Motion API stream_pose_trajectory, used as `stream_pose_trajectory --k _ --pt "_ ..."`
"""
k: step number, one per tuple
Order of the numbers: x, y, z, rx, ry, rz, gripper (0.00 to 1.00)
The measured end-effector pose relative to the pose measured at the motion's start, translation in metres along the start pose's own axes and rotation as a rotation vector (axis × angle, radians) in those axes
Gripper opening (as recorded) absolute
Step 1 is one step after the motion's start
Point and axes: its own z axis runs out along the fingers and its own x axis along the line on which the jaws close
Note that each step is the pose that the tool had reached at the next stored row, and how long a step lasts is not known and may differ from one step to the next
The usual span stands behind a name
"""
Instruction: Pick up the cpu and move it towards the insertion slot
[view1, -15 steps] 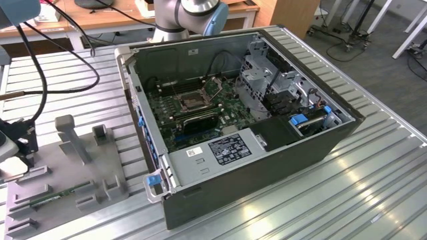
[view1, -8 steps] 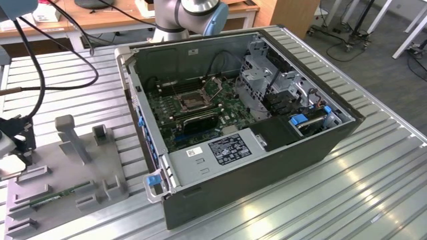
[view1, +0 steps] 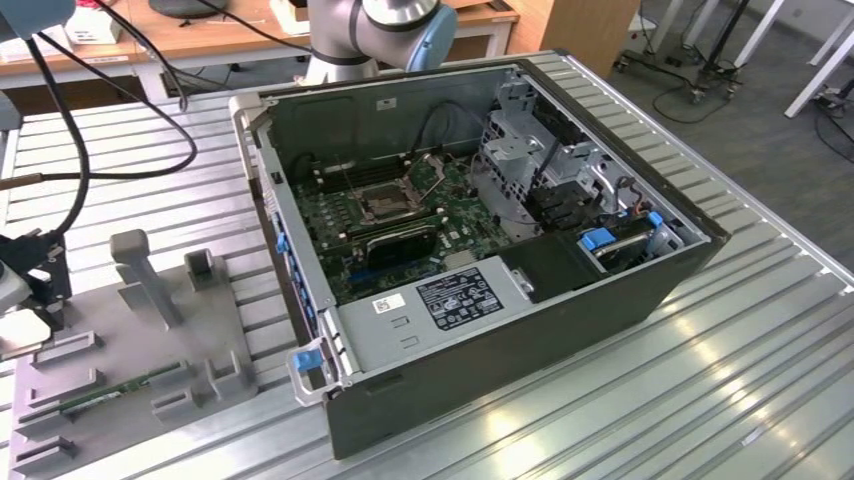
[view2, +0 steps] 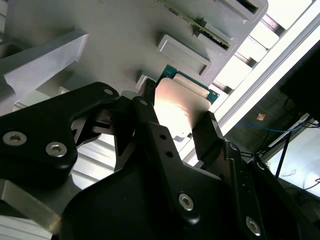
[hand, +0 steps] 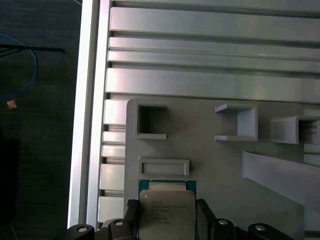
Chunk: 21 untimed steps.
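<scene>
The cpu (hand: 166, 214) is a flat square chip with a pale metal face and a green rim. It sits between the two black fingers of my gripper (hand: 167, 211), over the grey plastic fixture (hand: 215, 165). In the second wrist view both fingers press on opposite edges of the cpu (view2: 176, 107), so the gripper (view2: 176, 112) is shut on it. The insertion slot (view1: 384, 206) is a dark-centred socket with a silvery frame, inside the open computer case (view1: 481, 230). It lies well toward the exterior view's right of the gripper (view1: 24, 300), which is at that view's left edge.
The grey fixture (view1: 147, 330) carries upright posts, square recesses and a green memory stick (view1: 114, 390). A ribbed metal table (view1: 694, 400) holds everything. Its edge (hand: 90, 125) runs close beside the fixture, with dark floor and cables beyond. Black cables (view1: 80, 130) hang near the arm.
</scene>
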Motion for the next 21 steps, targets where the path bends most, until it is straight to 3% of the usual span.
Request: stream_pose_trajectory --k 7,21 --pt "0.0000 0.0001 -0.0023 0.0000 0.0000 0.000 0.55" --pt "0.0000 0.0008 -0.0206 0.0000 0.0000 0.000 0.55"
